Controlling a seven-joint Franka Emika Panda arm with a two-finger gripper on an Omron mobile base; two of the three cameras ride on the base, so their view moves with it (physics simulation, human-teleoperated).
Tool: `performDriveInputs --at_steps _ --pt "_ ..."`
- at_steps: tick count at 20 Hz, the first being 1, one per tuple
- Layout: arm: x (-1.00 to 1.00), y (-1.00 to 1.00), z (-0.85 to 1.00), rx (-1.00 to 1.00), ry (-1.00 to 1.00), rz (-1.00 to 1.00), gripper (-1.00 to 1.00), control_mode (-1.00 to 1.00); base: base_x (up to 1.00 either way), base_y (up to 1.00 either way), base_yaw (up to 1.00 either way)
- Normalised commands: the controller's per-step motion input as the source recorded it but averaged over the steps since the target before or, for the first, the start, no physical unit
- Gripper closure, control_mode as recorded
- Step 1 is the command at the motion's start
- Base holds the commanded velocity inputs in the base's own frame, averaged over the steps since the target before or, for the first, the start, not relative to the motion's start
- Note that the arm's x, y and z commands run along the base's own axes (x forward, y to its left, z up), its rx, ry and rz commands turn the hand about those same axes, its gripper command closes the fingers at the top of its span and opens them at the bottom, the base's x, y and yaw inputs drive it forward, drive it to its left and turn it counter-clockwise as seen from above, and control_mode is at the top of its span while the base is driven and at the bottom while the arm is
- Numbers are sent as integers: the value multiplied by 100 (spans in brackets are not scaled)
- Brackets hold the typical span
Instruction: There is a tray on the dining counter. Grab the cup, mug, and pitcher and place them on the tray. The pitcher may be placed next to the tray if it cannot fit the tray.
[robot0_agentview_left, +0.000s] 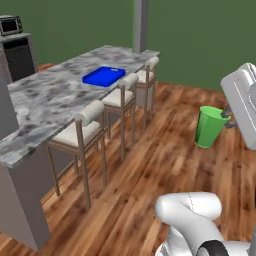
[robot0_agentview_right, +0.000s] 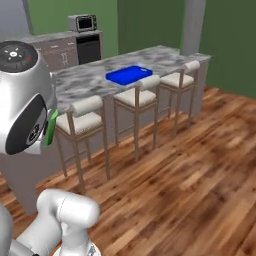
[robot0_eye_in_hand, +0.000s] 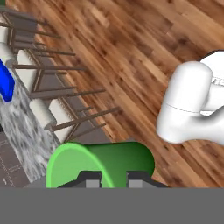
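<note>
So the green cup (robot0_agentview_left: 209, 126) is off the ground, clamped in the gripper (robot0_eye_in_hand: 113, 177), hanging out over the wood floor (robot0_agentview_left: 165, 165) well clear of the stools. In the hand view you can see both finger tips pinching the rim wall near the mouth, one inside and one outside by the look of it, cup lying sideways in that picture. In the left base view it hangs a bit tilted, rim up.

The step in hand, I'd say, is carrying it over to the blue tray (robot0_agentview_left: 104, 76) on the dining counter (robot0_agentview_left: 50, 100). Doing it well means keeping the cup high enough to pass over the stool backs and the slab's edge, then coming down on the tray from above rather than sliding in from the side. A rim pinch is a light hold, so I'd go slow on the swing so it doesn't twist.

Room-wise: the tray sits toward the far end of the counter, close to the stool-side edge, and it's bare, so any spot works. Still, I'd set the cup toward one end and leave space for the mug and maybe the pitcher. Three stools (robot0_agentview_right: 82, 117) line the near edge, and a grey pillar (robot0_agentview_right: 192, 25) stands at the far end. Open floor on the approach side.
</note>
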Motion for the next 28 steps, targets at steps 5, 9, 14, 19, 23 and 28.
performDriveInputs --at_steps 5,9,14,19,23,28 --pt "0 0 0 0 0 0 100 100 79 -94 45" --pt "0 0 0 0 0 0 100 100 84 -84 44" --pt "0 0 0 0 0 0 100 100 86 -73 38" --pt "0 0 0 0 0 0 100 100 68 -79 39" --pt "0 0 0 0 0 0 100 100 52 -89 42" --pt "0 0 0 0 0 0 100 100 51 -85 42"
